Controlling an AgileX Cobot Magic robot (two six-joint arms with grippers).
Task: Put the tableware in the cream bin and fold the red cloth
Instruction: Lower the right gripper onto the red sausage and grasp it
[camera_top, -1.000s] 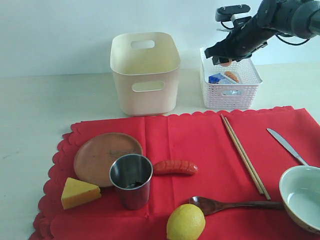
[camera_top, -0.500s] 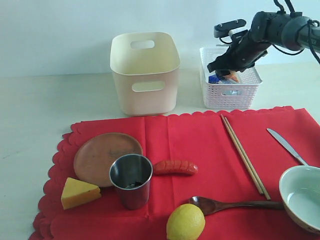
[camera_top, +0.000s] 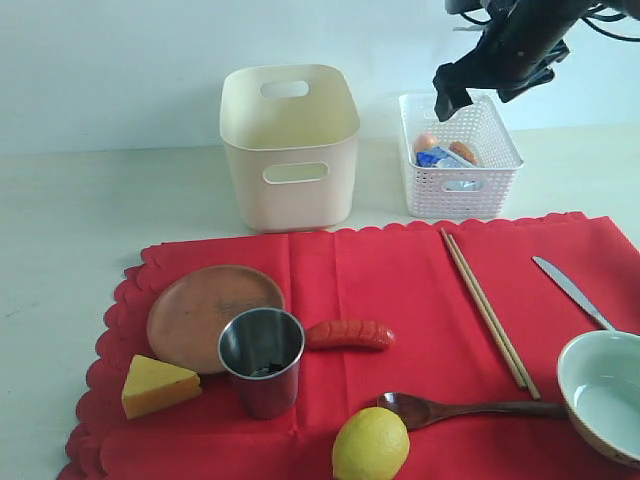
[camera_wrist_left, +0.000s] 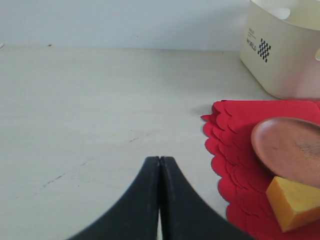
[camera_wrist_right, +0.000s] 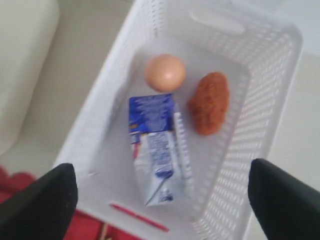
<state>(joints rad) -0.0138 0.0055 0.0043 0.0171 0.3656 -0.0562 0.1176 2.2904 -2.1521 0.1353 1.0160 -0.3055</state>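
Note:
The red cloth (camera_top: 400, 300) lies flat and carries the brown plate (camera_top: 205, 312), steel cup (camera_top: 262, 360), wooden spoon (camera_top: 470, 408), chopsticks (camera_top: 490, 310), knife (camera_top: 572, 292) and bowl (camera_top: 605, 395). The cream bin (camera_top: 290, 140) stands behind the cloth with nothing showing inside. My right gripper (camera_top: 455, 90) hangs open and empty above the white basket (camera_top: 460, 185); its fingers (camera_wrist_right: 42, 200) frame the basket floor. My left gripper (camera_wrist_left: 159, 160) is shut on nothing, well above bare table beside the cloth's scalloped edge (camera_wrist_left: 220, 150) and the plate (camera_wrist_left: 290, 147).
An egg (camera_wrist_right: 165, 72), a milk carton (camera_wrist_right: 157, 145) and a brown fried piece (camera_wrist_right: 209, 102) lie in the white basket. Cheese (camera_top: 160, 385), a sausage (camera_top: 350, 334) and a lemon (camera_top: 371, 445) sit on the cloth among the tableware.
My right gripper dipped into the white basket, opened and let go of the egg, then rose above the basket. The left gripper and the tableware have not moved.

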